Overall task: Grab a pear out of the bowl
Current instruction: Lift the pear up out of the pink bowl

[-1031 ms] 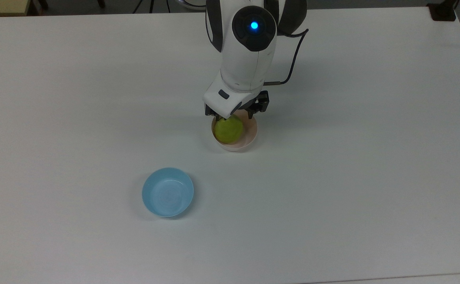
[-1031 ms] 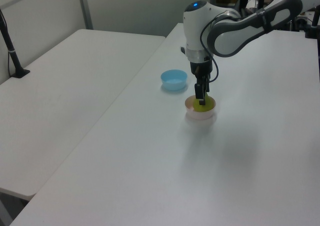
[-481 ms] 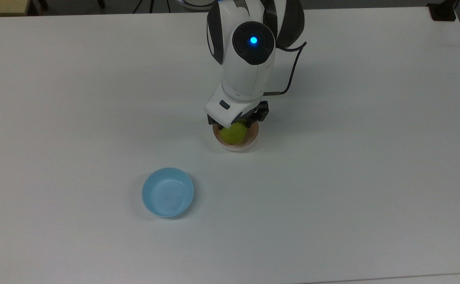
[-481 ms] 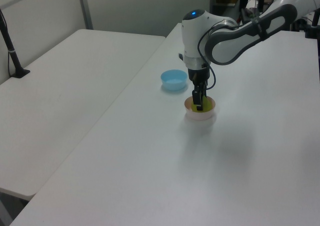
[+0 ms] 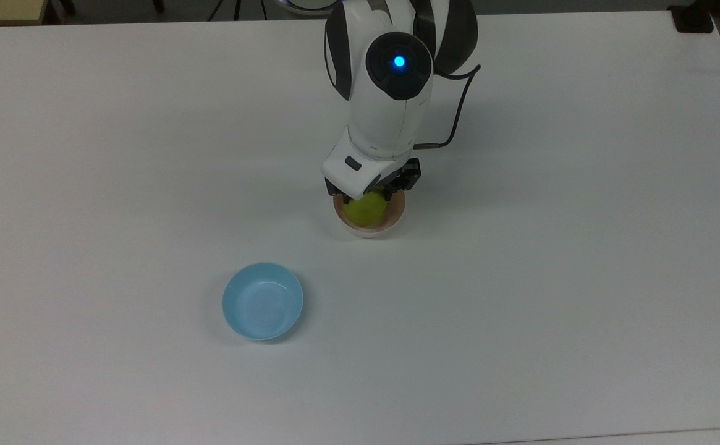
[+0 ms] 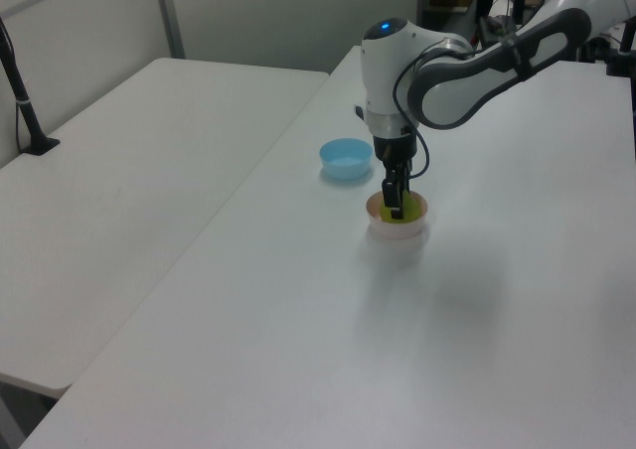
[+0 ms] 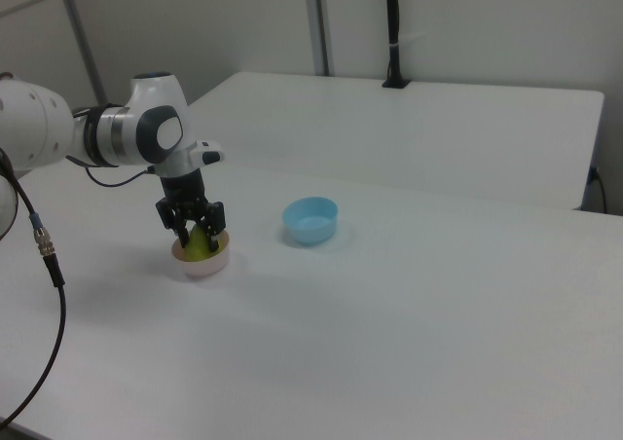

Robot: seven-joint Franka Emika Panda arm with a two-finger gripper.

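Note:
A yellow-green pear (image 5: 366,211) lies in the small pale pink bowl (image 5: 369,233) near the middle of the white table. My gripper (image 5: 367,196) points straight down into the bowl. It is closed on the pear, with a finger on either side and close against its sides. In the right view the gripper (image 7: 197,236) straddles the pear (image 7: 199,248), which still rests in the bowl (image 7: 204,265). In the left view the gripper (image 6: 396,209) hides much of the pear (image 6: 402,219) inside the bowl (image 6: 397,232). The pear's stem is hidden.
An empty light blue bowl (image 5: 262,301) stands toward the top view's lower left, well apart from the pink bowl. A second white table (image 6: 119,191) adjoins on the left view's left. A black cable (image 5: 458,105) loops off the wrist.
One second ago the gripper hung just above the bowl. It then dropped down around the pear. It has hardly moved over the last half second, and the pear and both bowls stay put.

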